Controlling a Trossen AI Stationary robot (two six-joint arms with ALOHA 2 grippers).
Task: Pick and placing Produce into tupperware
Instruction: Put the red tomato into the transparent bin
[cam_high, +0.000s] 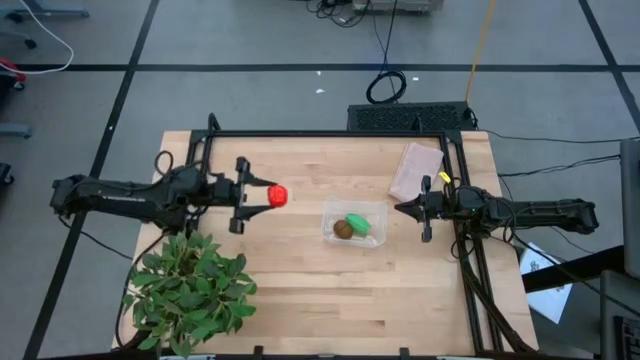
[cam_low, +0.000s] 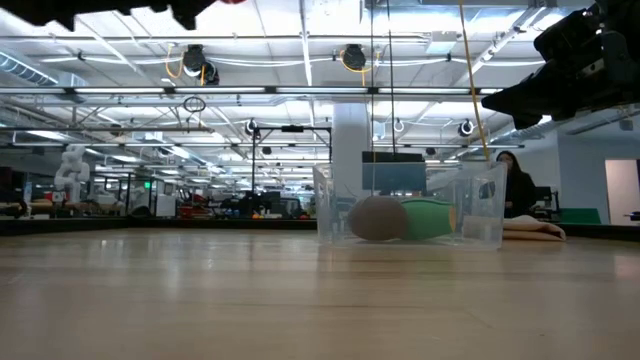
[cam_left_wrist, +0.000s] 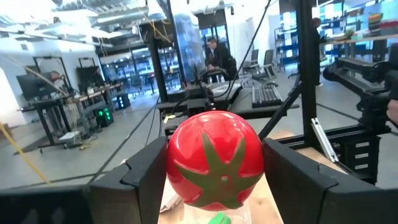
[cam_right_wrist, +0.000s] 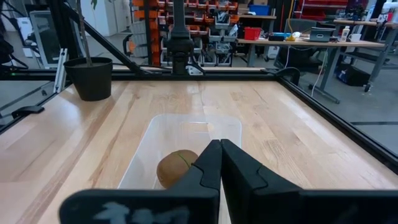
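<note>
Tomato (cam_high: 277, 195) gripped in left hand (cam_high: 262, 195), above table.

Grey floor (cam_high: 250, 40) ran around the wooden table (cam_high: 300, 270), crossed by dark tape lines (cam_high: 300, 67), with loose cables (cam_high: 385, 85) lying on it. Beyond was a big open lab: exposed ceiling trusses (cam_low: 300, 92) with strip lights (cam_low: 130, 40) and round fixtures (cam_low: 352, 57). Benches with monitors (cam_left_wrist: 37, 81) lined the far side, red and orange bins (cam_right_wrist: 211, 15) sat on shelving, and a person (cam_low: 515, 185) sat at a desk.
</note>
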